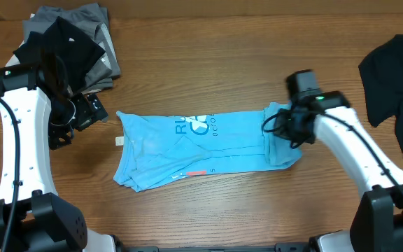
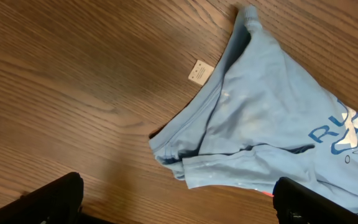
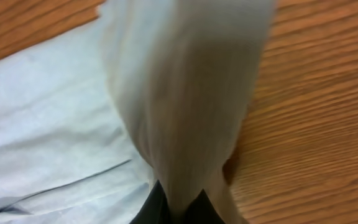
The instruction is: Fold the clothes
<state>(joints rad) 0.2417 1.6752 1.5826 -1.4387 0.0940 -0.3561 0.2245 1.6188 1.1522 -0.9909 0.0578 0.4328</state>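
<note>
Shirt: the light blue T-shirt [image 1: 201, 143] lies across the middle of the overhead frame on the wooden table [image 1: 208, 56]. It is folded into a long band with its lettering facing up.
Label: a small white tag [image 2: 201, 71] sticks out at the shirt's left end.
Left arm: it stands along the left edge of the frame, with its wrist bent toward the shirt.
Left gripper [image 1: 81, 119]: jaws spread wide and gripping nothing. It hangs over bare wood just beside the shirt's left end.
Right arm: it reaches from the lower right corner up and leftward to the shirt's right end.
Right gripper [image 3: 166, 208]: fingers pinched tight on a fold of blue cloth. In the wrist view the cloth stands up as a ridge from the fingertips.
Other clothes: a grey and black pile [image 1: 82, 49] sits at upper left and a black garment [image 1: 394, 70] at upper right. Both lie apart from the shirt.
</note>
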